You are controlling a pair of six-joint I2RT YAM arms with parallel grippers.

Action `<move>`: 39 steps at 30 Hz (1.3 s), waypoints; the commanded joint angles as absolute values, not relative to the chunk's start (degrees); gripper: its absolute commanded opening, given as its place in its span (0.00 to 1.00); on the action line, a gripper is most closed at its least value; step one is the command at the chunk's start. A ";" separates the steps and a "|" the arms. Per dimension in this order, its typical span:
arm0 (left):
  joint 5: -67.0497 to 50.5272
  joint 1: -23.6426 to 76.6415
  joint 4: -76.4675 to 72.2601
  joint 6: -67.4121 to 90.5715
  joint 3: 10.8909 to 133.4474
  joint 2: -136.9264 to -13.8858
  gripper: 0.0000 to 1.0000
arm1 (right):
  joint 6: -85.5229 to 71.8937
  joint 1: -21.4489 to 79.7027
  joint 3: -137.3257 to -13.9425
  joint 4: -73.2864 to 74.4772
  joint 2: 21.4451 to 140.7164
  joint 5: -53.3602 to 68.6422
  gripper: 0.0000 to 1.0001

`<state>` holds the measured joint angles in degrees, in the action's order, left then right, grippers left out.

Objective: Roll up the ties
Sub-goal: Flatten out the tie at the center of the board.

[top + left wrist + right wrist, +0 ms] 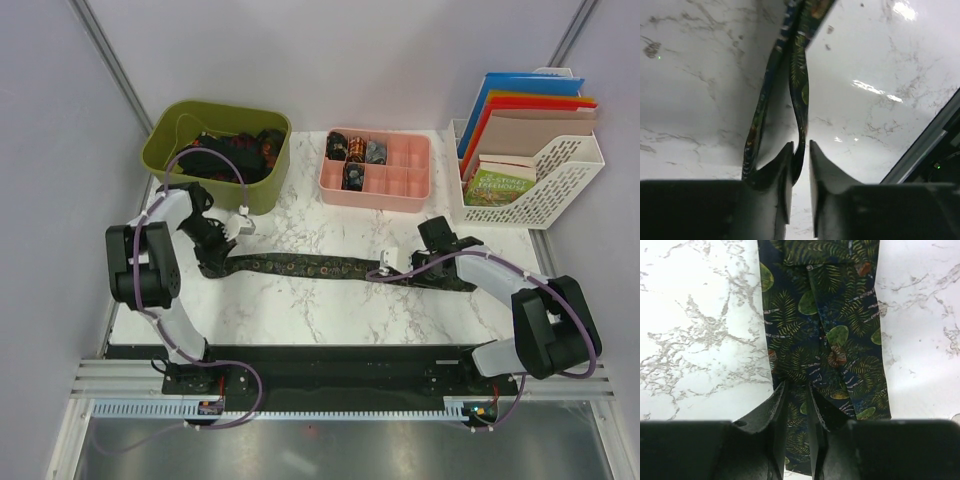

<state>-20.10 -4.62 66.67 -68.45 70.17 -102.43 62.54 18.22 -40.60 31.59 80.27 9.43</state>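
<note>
So one tie (300, 266) is stretched out left to right across the middle of the marble counter (330, 310). The left fingers (781, 172) are pinched on its left end, which is twisted up on edge there. The right fingers (769, 415) are closing on the wide right end. A few rolled ties (352, 152) sit in the pink tray (405, 180) at the far side.

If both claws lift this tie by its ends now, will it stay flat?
Probably not: the tie looks floppy, twisting and folding edge-up near the left claw, so its middle would likely sag. It seems light, thin fabric; it may slip from a loose pinch.
</note>
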 commanded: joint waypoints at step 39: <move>-27.26 -13.62 41.12 -99.23 56.16 -98.09 0.70 | 62.76 18.54 -50.36 38.93 85.43 18.91 0.29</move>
